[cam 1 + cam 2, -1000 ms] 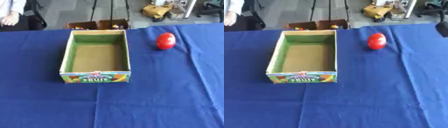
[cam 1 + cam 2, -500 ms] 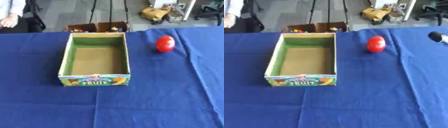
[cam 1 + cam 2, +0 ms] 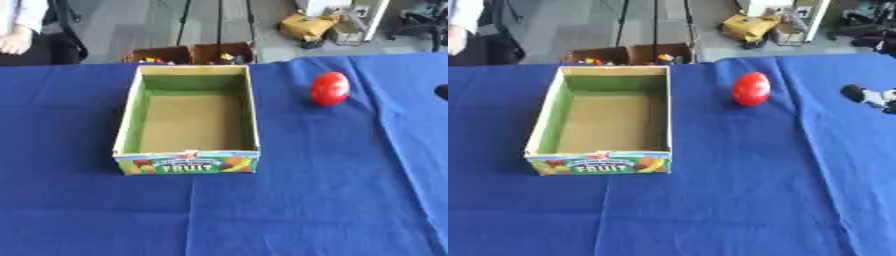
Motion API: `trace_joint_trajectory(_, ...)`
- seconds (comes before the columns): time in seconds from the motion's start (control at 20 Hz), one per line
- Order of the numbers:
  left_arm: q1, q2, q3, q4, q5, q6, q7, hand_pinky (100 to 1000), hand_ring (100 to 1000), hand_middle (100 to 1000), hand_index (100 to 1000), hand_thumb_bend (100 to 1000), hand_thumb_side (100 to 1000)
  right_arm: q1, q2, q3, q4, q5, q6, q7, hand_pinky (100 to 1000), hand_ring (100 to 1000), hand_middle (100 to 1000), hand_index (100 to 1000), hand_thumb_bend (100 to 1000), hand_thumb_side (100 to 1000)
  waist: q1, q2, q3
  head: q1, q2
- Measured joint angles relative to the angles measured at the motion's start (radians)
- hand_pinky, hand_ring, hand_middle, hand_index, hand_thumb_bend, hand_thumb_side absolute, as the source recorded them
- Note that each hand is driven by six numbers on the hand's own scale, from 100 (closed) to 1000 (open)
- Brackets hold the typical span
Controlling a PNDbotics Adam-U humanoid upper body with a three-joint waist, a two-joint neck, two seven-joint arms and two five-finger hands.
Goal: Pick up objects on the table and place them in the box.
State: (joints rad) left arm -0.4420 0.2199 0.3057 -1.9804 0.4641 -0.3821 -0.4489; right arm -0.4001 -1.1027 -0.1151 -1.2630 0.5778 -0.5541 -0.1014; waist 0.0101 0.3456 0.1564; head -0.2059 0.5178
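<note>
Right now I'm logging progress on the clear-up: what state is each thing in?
box: upright, open-topped, nothing inside.
red object: on the blue cloth, right of the box, apart from it, untouched.
right hand: only a part shows at the right edge, holding nothing visible.
left hand: out of view.

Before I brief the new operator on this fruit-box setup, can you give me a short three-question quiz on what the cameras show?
1. True or false: the box already holds something.
2. The red object lies where, seen from the robot? A) inside the box B) on the blue cloth, right of the box C) left of the box
3. Fill in: the word printed on the box's near wall is ____.

Key
1. False: its floor is bare.
2. B. It stands apart from the box, level with its far end. The right hand shows only as a tip at the right edge; the left hand is out of view.
3. FRUIT
</note>
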Motion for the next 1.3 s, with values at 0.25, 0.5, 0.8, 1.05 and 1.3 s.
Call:
trace_joint_trajectory(0.25,0.000,-0.001,-0.001,0.000,0.002,0.001,-0.007,663,754,767,959,100,936,-0.039,0.017,0.033,0.001,0.036,-0.030,0.009,736,933,886,933,583,1000,0.000,0.005,0.013,-0.016,-0.001)
trace_joint_trajectory(0.5,-0.002,-0.001,-0.006,0.000,0.003,0.000,-0.015,662,753,767,959,100,933,-0.084,0.032,0.054,0.002,0.042,-0.043,0.008,744,949,884,933,579,1000,0.000,0.010,0.026,-0.033,-0.008)
trace_joint_trajectory(0.8,-0.007,-0.002,-0.007,0.000,0.008,-0.003,-0.027,659,750,766,958,100,931,-0.131,0.044,0.067,0.014,0.025,-0.024,0.021,733,950,864,938,567,1000,0.000,0.025,0.044,-0.057,-0.014)
trace_joint_trajectory(1.05,-0.008,-0.002,-0.007,0.000,0.010,-0.006,-0.038,655,747,766,957,100,932,-0.172,0.054,0.072,0.039,0.018,0.055,0.019,736,957,861,964,591,1000,0.000,0.044,0.059,-0.077,-0.031)
trace_joint_trajectory(1.3,-0.013,-0.005,-0.009,0.000,0.011,-0.011,-0.050,652,744,765,957,100,934,-0.203,0.068,0.074,0.058,0.048,0.113,0.033,814,1000,944,1000,668,1000,0.003,0.068,0.071,-0.101,-0.049)
